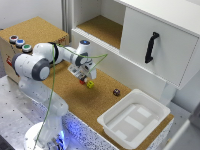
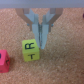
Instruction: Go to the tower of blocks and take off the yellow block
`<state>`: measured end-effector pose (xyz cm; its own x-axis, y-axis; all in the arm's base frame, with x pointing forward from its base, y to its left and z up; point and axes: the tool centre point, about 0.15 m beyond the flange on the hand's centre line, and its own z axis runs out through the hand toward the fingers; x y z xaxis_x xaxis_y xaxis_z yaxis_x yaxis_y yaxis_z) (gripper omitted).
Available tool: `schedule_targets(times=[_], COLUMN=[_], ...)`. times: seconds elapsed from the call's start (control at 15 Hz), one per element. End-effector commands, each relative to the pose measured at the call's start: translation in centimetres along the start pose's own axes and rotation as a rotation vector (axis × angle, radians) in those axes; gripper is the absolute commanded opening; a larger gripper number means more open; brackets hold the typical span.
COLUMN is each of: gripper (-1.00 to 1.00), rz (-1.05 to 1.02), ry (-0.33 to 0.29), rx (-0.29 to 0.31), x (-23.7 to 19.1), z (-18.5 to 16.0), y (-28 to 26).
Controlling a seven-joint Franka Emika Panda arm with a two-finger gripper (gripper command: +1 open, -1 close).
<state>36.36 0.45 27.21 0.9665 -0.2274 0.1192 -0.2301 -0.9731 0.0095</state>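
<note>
Sitting on the cork-topped desk (image 1: 75, 95), the yellow block (image 2: 30, 50) was a small bright cube with dark letter-like marks on its faces. In the wrist view it rested directly on the cork, with the red block (image 2: 4, 62) near it on the same surface and apart from it, so the two did not stand stacked.

The gripper (image 2: 42, 45) hung just beside the yellow block, its fingers fully closed together, and nothing was held between them. Whether a fingertip touched the cube's edge could not be told.

In the exterior view the yellow block (image 1: 90, 84) was a tiny blurred spot below the gripper (image 1: 85, 76), and the red block (image 1: 82, 81) was partly hidden by the arm's hand. The red block was also cut off by the edge of the wrist picture. The letters on the red cube were too soft to read with confidence.

Farther along the desk, toward the exterior view's right, lay a small dark round object (image 1: 116, 92), and beyond it a white bin (image 1: 134, 119). A white cabinet (image 1: 150, 40) with a black handle (image 1: 151, 47) stood behind.
</note>
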Motion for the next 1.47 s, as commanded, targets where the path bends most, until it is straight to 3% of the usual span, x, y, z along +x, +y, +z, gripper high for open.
schedule_targets(times=[0.0,0.07,0.6,1.0,1.4], gripper=[-1.0,1.0,1.0,1.0,1.0], rz=[-0.04,-0.051,-0.206,-0.242,-0.234], ry=[0.057,0.04,-0.015,-0.121,-0.113], rx=[0.039,0.065,0.184,0.172,0.126], x=[-1.3,-1.2,-1.4,-1.3,-0.1], z=[-1.5,-1.6,-2.8,0.5,4.2], y=[-0.6,-1.3,-12.1,-13.7,-12.8])
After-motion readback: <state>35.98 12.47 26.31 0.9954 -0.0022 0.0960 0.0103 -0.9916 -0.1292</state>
